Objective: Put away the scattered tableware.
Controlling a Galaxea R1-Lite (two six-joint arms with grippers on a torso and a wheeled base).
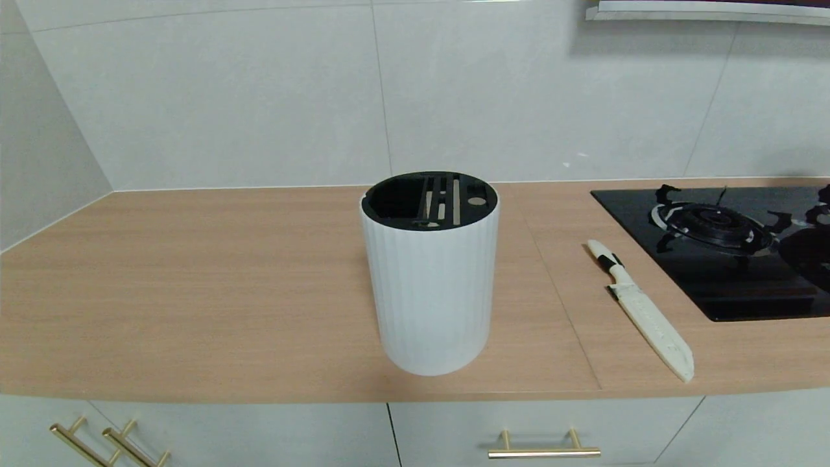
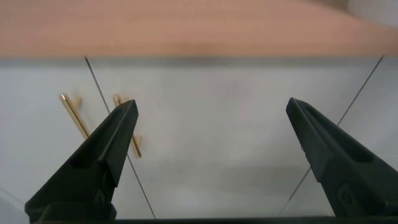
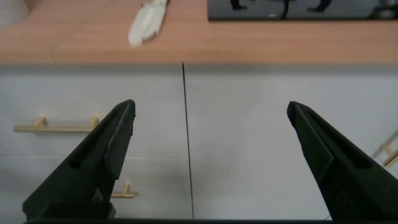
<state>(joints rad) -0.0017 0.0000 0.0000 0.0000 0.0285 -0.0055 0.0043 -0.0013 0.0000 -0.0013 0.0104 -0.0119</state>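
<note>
Both claws spread wide before the cabinet fronts, knife lying out on the countertop.

The left gripper (image 2: 210,106) faces white cabinet doors (image 2: 217,143) with gold handles (image 2: 74,115). The right gripper (image 3: 209,106), jaws equally wide, hangs just under the counter edge. Above it the white knife (image 1: 639,310) lies flat on the wooden countertop (image 1: 194,292), blade tip toward the front, between the upright ribbed white knife holder (image 1: 430,285) and the black gas hob (image 1: 713,246).
</note>
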